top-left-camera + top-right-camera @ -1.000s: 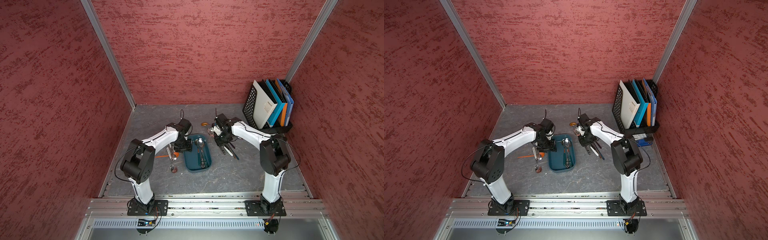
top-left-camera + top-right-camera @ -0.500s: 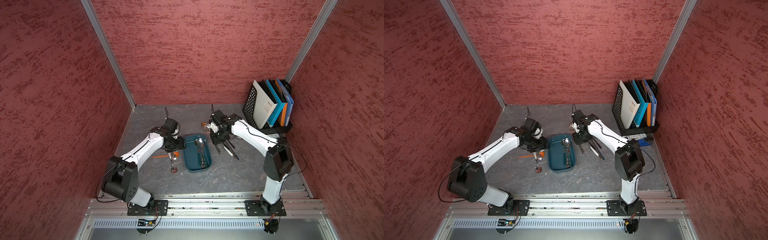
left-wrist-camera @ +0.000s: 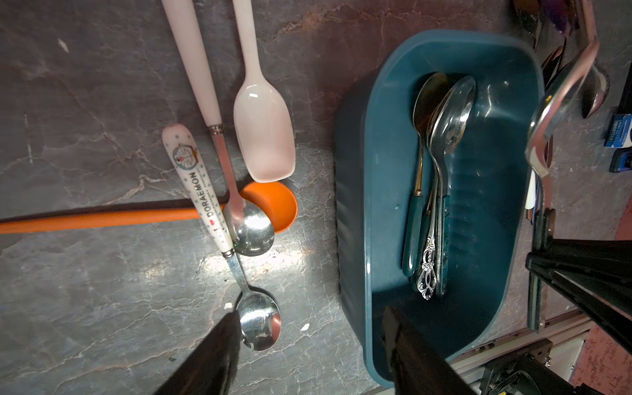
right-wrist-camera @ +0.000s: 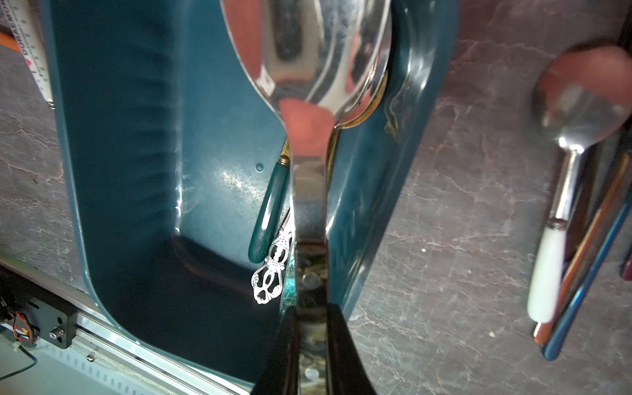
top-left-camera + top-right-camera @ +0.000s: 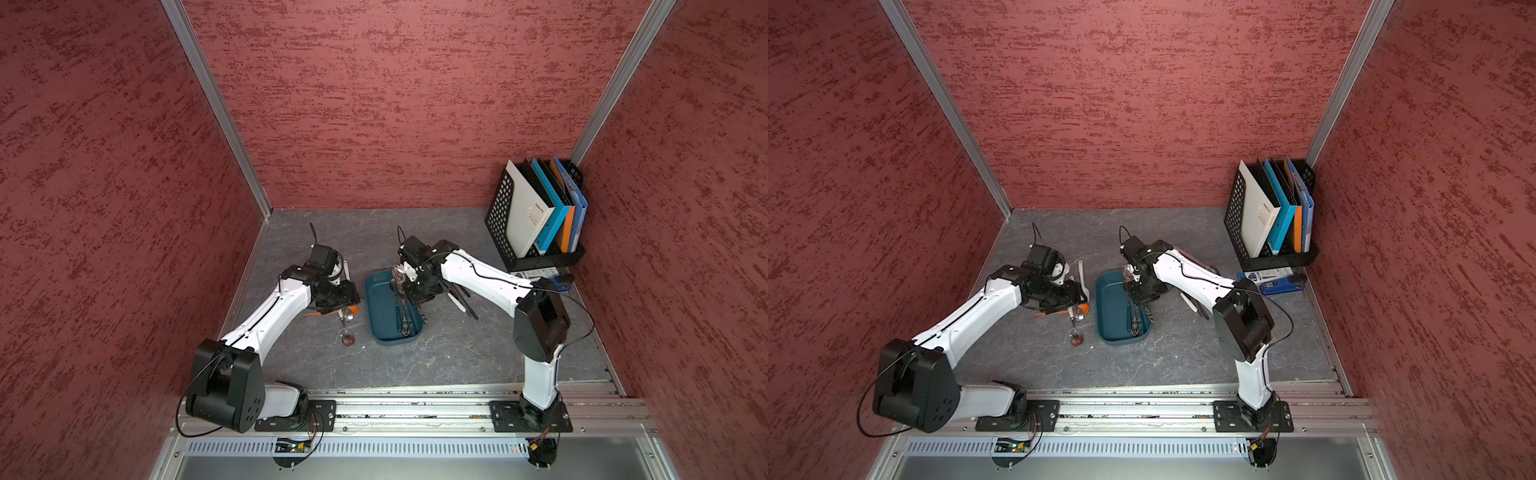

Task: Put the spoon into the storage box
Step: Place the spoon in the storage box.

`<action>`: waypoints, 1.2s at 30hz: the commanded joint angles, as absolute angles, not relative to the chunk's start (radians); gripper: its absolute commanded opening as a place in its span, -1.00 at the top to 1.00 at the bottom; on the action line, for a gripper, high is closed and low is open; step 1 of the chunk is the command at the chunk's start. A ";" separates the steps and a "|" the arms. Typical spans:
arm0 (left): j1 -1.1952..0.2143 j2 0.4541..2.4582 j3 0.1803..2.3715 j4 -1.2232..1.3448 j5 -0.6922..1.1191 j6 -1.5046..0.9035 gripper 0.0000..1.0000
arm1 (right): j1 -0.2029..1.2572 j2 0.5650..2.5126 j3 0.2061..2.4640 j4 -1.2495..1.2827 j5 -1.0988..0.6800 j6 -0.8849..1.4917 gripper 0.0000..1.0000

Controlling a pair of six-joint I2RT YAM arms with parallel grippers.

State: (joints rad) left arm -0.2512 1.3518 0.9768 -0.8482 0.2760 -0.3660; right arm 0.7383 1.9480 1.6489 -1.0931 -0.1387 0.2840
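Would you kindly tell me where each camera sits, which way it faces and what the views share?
Top view: high over the bases, looking down; left arm, right arm whole.
Top view: alongside, facing alike at the storage box; same arms.
Left wrist: on left arm, facing down at Doraemon spoon; open left gripper shows.
Right wrist: on right arm, facing down; right gripper shut on held spoon.
Shared: all show the storage box.

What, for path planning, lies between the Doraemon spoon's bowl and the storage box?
Left wrist view: only bare tabletop and a small white speck, up to the storage box.
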 commanded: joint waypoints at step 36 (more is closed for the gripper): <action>-0.223 1.344 0.939 -0.844 0.298 -0.313 -0.39 | 0.745 2.154 1.738 -1.141 -0.181 0.385 0.91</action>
State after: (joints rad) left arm -0.2298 1.3388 0.9432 -0.8478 0.2901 -0.3244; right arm 0.7437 2.1300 1.7290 -1.1275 -0.1791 0.3820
